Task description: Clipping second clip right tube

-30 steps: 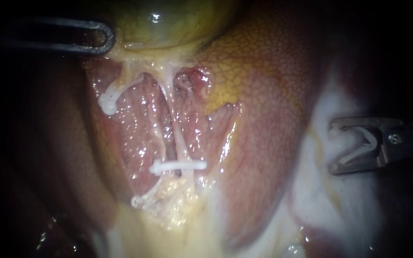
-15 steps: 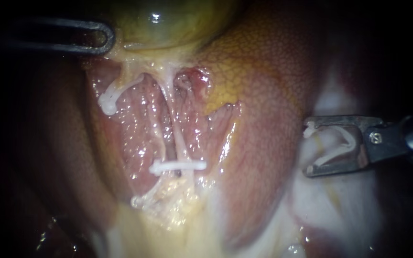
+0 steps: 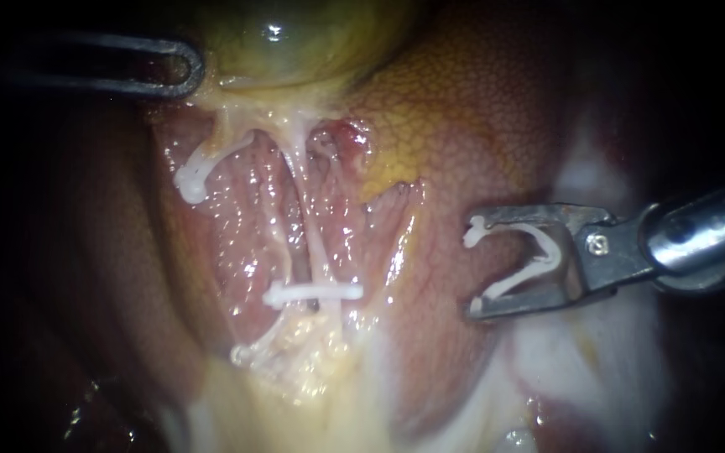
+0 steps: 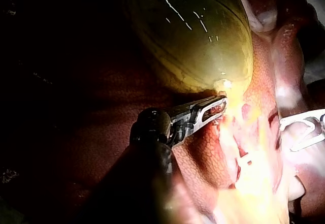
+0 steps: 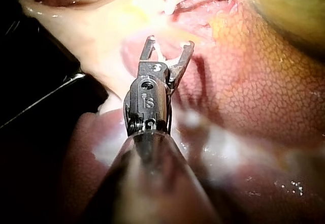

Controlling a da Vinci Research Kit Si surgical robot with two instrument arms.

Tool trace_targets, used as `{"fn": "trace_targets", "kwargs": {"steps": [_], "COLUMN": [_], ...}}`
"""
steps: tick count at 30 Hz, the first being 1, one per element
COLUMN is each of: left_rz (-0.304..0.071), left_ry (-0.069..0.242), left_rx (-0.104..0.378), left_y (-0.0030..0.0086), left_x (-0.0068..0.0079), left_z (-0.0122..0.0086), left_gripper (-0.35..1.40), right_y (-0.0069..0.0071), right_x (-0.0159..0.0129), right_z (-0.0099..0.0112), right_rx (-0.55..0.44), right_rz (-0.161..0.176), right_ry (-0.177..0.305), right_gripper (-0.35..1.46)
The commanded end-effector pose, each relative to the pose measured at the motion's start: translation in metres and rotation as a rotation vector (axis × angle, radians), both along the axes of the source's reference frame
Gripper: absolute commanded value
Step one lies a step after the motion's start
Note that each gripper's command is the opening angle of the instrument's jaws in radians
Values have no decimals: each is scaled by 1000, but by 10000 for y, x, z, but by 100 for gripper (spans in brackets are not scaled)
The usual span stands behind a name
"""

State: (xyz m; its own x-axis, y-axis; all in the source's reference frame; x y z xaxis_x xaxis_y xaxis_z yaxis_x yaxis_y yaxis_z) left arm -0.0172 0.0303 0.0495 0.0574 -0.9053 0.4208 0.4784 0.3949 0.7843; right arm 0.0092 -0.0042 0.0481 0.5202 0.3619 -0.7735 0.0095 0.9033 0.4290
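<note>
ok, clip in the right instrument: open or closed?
Open. The clip sits in the right instrument's jaws with its legs spread wide, nothing between them, over the liver.

Left instrument point(image 4: 219, 104) at gallbladder point(image 4: 193, 36); clip point(image 4: 303, 127) nearby

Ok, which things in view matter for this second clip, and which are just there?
In the job: right instrument, its jaws holding the loaded clip; the tube; the placed clip across it.
Just there: left instrument, gallbladder, liver, the other tube with its white end.
</note>
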Motion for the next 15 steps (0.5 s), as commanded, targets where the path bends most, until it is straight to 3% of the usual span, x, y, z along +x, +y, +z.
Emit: {"fn": "trace_targets", "kwargs": {"steps": [1, 15], "left_rz": [0, -1], "left_ry": [0, 1], "left_rx": [0, 0], "left_y": [0, -1], "left_x": [0, -1], "left_z": [0, 0], "left_gripper": [-35, -35], "right_y": [0, 6], "right_x": [3, 45], "right_z": [0, 10], "right_rx": [15, 263], "right_rz": [6, 97], "right_ry": [5, 81], "right_gripper": [50, 50]}}
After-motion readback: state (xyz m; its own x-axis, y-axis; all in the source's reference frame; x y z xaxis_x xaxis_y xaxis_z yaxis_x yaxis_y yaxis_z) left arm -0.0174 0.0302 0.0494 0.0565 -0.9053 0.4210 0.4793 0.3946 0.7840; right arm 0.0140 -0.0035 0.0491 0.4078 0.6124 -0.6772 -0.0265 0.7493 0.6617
